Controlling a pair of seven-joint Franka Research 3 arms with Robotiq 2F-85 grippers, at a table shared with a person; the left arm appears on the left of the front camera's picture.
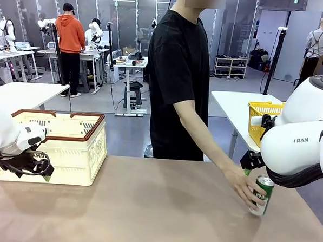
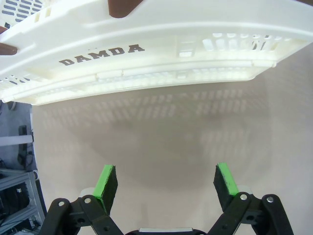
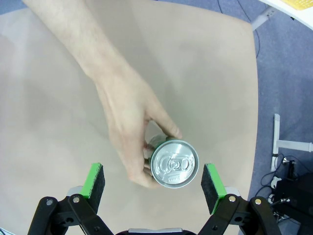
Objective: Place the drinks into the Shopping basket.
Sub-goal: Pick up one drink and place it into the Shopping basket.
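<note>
One drink on the table (image 1: 156, 213): a green can (image 1: 262, 195), upright, close to the table's right edge; floor drops away just beyond it in the right wrist view; the person's hand (image 1: 244, 185) is wrapped round its side, arm reaching in from the far side.

R gripper (image 1: 249, 168) hangs above can and hand, fingers spread wide, nothing held; from the wrist the silver can top (image 3: 174, 163) sits between the green pads (image 3: 95, 177), nearer the right-hand one, w/ the person's hand (image 3: 124, 129) taking up the other side of the gap.

Shopping basket (image 1: 92, 150): cream crate w/ brown rim, at the table's far-left part, well apart from the can; bare tabletop all the way between them; its floor is hidden from the front, so contents can't be told.

L gripper (image 1: 40, 170) low over the table just in front of the crate's near side, fingers apart and empty; wrist view shows the "DAMDA" wall (image 2: 146, 58) close ahead, only bare table between the pads (image 2: 106, 180).

Yellow mesh basket (image 1: 262, 116) on a separate white table behind the R arm; contents unclear.
</note>
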